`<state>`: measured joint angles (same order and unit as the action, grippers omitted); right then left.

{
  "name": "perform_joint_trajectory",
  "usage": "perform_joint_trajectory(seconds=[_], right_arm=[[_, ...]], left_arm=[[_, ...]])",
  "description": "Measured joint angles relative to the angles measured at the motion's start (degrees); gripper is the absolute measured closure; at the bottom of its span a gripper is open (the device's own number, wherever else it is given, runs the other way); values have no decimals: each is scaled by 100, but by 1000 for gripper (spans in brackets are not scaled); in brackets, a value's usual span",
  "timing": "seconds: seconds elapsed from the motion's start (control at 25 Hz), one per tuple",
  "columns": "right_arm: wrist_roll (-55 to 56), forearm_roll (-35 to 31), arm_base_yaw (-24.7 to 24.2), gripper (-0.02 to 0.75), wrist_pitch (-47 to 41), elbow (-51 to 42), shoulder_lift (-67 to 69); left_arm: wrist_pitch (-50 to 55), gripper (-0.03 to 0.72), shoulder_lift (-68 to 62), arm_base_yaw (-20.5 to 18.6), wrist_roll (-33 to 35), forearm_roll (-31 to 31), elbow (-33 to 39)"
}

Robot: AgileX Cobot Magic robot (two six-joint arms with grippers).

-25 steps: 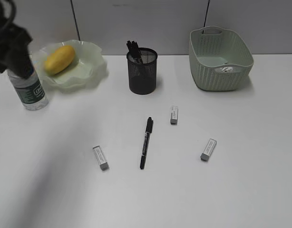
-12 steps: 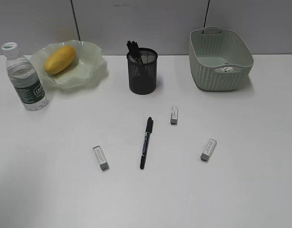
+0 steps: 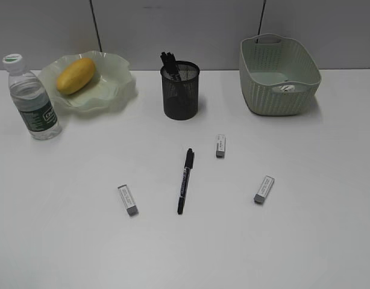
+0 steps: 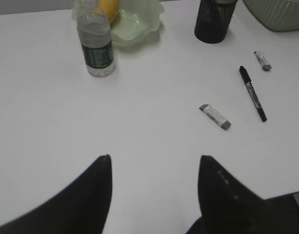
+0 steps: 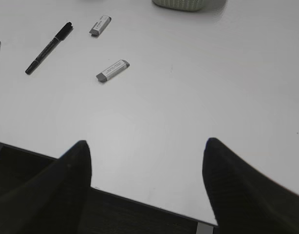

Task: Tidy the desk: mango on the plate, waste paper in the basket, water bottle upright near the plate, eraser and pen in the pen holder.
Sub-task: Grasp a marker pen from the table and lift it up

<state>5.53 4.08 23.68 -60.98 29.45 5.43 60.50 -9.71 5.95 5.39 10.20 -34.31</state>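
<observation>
The mango (image 3: 75, 75) lies on the wavy green plate (image 3: 116, 90). The water bottle (image 3: 33, 99) stands upright left of the plate, also in the left wrist view (image 4: 96, 46). Waste paper (image 3: 287, 88) lies inside the basket (image 3: 278, 99). The pen holder (image 3: 180, 90) holds several dark pens. One black pen (image 3: 185, 180) lies on the desk (image 3: 64, 241) with three erasers around it (image 3: 128, 200) (image 3: 220, 146) (image 3: 264, 189). My left gripper (image 4: 154, 158) is open over bare desk. My right gripper (image 5: 145, 142) is open above the desk's front edge. Neither arm shows in the exterior view.
A grey partition wall (image 3: 185, 30) runs behind the desk. The desk's front edge (image 5: 140, 200) crosses the bottom of the right wrist view, with dark floor below it.
A second ago the left arm stood over the bottle at the far left of the exterior view; it has withdrawn out of that view. The bottle stays upright.
</observation>
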Motion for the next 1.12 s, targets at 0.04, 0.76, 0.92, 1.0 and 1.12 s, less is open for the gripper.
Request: perform_joint_trajectory(seconds=[0.04,0.76,0.92,1.0,1.12], right_arm=[[0,0,0,174,0,0,0],[0,-24,0,174,576,225,1327],[10,-54,0,174,1336,493,2421],[77,-98,0,174,1525,766,3142],[165,-191,0,174,1457,1313,4426]], left_arm=[[82,256,170,0,0,-80,2],[109,263,553,0,0,-321,394],[109,264,557,0,0,-321,394],[109,265,557,0,0,-321,394],[109,265,557,0,0,-321,394]])
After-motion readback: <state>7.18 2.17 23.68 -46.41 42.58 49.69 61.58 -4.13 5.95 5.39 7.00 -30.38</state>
